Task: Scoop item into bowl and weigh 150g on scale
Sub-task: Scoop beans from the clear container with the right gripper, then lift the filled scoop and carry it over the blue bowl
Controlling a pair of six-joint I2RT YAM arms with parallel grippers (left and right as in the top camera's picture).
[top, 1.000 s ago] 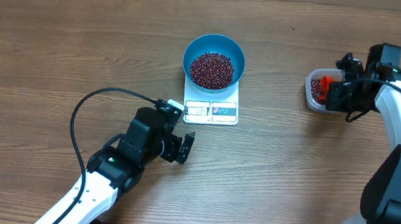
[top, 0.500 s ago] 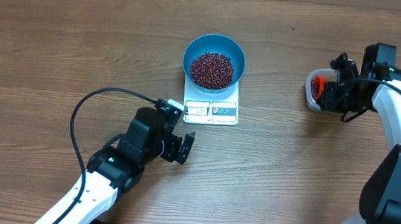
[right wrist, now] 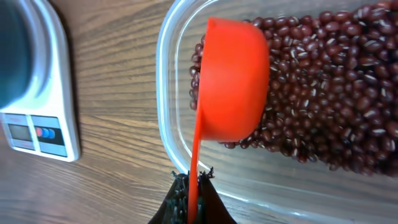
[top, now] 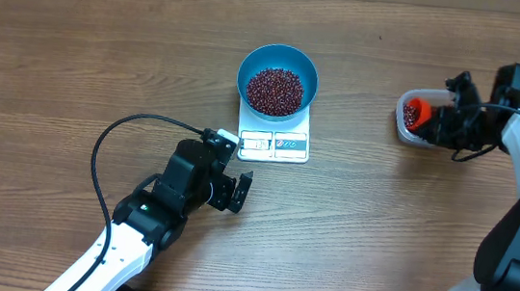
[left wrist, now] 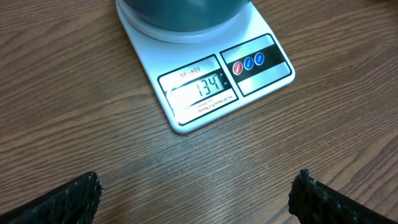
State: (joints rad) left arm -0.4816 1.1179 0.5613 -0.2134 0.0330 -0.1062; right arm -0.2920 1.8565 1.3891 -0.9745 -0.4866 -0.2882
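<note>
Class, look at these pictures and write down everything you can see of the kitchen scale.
The scale is a flat, white, rectangular slab with rounded corners. It looks like plastic and lies level on the wooden table. Its front strip carries a display reading 134 under the marking SF-400. Beside the display is a black-framed panel with three round buttons, one red and two blue. The blue bowl stands on its platform. Nothing else touches it.

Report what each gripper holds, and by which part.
The right gripper is shut on the red scoop by its thin handle, cup over the beans in the clear tub. The left gripper is open and holds nothing.
</note>
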